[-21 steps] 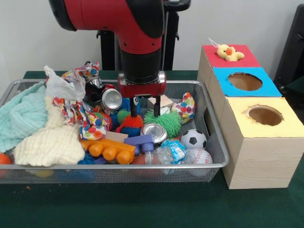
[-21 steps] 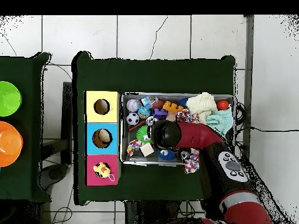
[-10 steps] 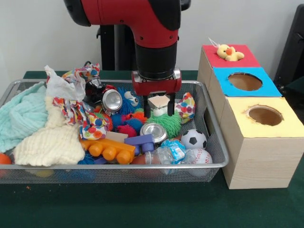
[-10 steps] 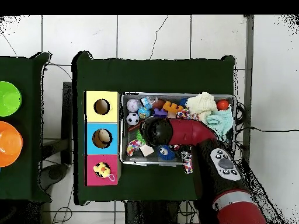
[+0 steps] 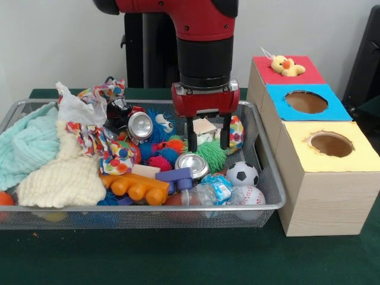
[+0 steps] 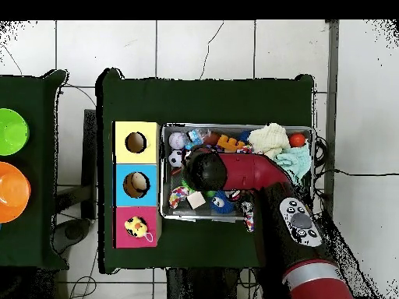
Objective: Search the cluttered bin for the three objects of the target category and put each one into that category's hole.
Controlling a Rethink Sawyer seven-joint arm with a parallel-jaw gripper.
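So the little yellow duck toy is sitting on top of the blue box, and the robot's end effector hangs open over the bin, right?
Not quite. In the front view the yellow duck toy sits on the red box, not the blue box. The rest holds: the end effector hangs open over the bin.

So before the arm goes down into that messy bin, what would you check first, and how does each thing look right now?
1. Gripper open and empty: ok, fingers spread with nothing between them.
2. Something graspable beneath it: ok, the green spiky ball sits just below the fingertips.
3. Neighbours clear of the fingers: not ok, the wooden block, silver can and patterned beanbag crowd close.
4. Holes free to receive: the blue box and yellow box holes look open, ok; the red box has a plush duck on top, not ok.
5. Which category is wanted: cannot tell.
6. Bin sitting square on the table: ok.
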